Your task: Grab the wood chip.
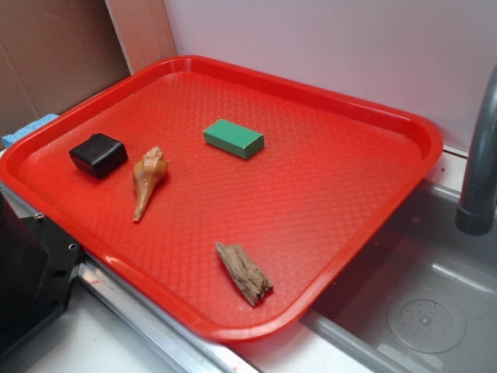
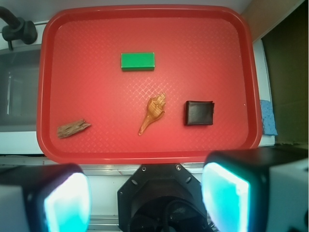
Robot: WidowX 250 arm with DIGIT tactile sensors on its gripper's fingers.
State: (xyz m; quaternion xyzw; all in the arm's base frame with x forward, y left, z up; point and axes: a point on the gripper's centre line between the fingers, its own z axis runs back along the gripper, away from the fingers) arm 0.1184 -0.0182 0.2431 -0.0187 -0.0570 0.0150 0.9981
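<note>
**Pre-grasp risk notes: chip near tray lip, gripper high and empty**

The rough, splintered grey-brown wood chip [image 2: 73,129] lies flat on the red textured plastic tray [image 2: 212,58], close to the tray's raised rim on its sink-side corner. In the wrist view it sits at lower left, well off the camera's centre line.

The gripper [image 2: 145,198] hangs high above the tray's near edge. Its two pale, teal-lit fingers [image 2: 65,200] stand wide apart with nothing between them.

The other things, taken from the chip:
- the smooth tan spiral seashell [image 2: 153,113] is nearest, further in along the same side of the tray;
- the black square block [image 2: 199,112] lies beyond the shell;
- the green rectangular block [image 2: 137,61] is well apart, toward the tray's far side.

Risks, as I judge them:
- Rim collision: the chip lies just beside the lip, so a finger descending on that side may land on the rim rather than the tray floor.
- Wrong target: shell and chip are both elongated and brownish, and the shell is closer to the camera axis.
- Poor grip: the chip is irregular and lies at an angle; closing along its length would probably push or roll it.
- The sink [image 1: 435,311] lies just past the rim, so a nudged chip could go over.
</note>
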